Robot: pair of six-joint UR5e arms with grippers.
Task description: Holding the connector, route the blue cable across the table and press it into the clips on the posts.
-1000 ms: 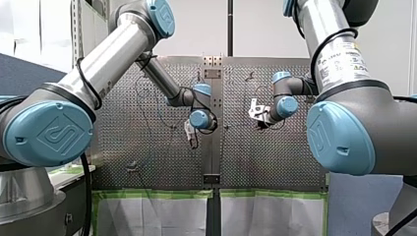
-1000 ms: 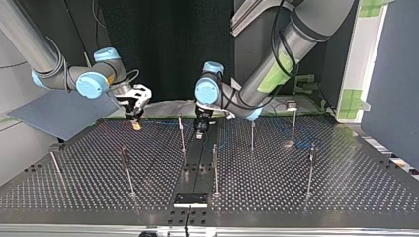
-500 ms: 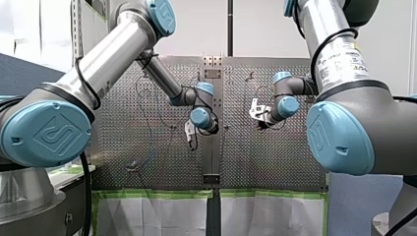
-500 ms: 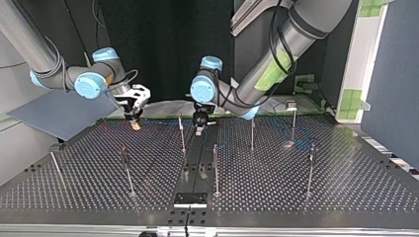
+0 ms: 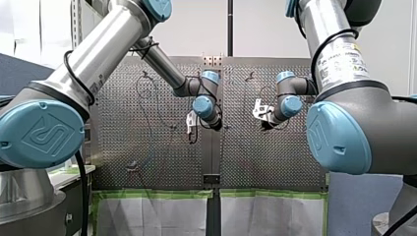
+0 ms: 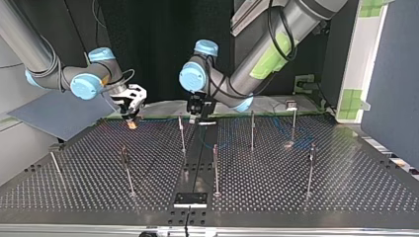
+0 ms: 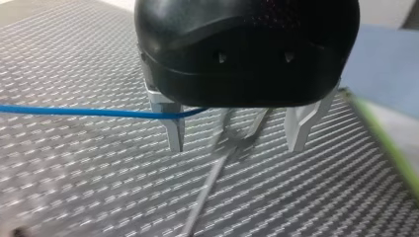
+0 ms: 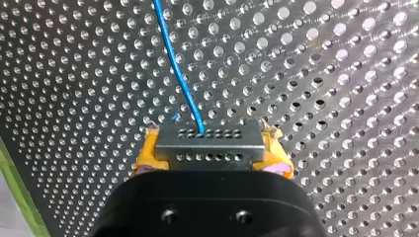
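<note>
Right jaws clamped on the connector (image 8: 209, 145); left jaws spread wide.
Blue cable (image 8: 177, 74) leaves the connector over the perforated tabletop (image 8: 346, 98); at the left jaws it runs across one metal finger (image 7: 174, 131), a thin post (image 7: 210, 175) ahead between them.

Bright glare streaks the perforated table (image 7: 84, 163), dark backdrop (image 6: 158, 49) behind.

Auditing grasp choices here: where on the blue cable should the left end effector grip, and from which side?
Probably the straight run of blue cable beside the open left end effector, from above, fingers straddling it crosswise: it is thin and stretched over the table.
</note>
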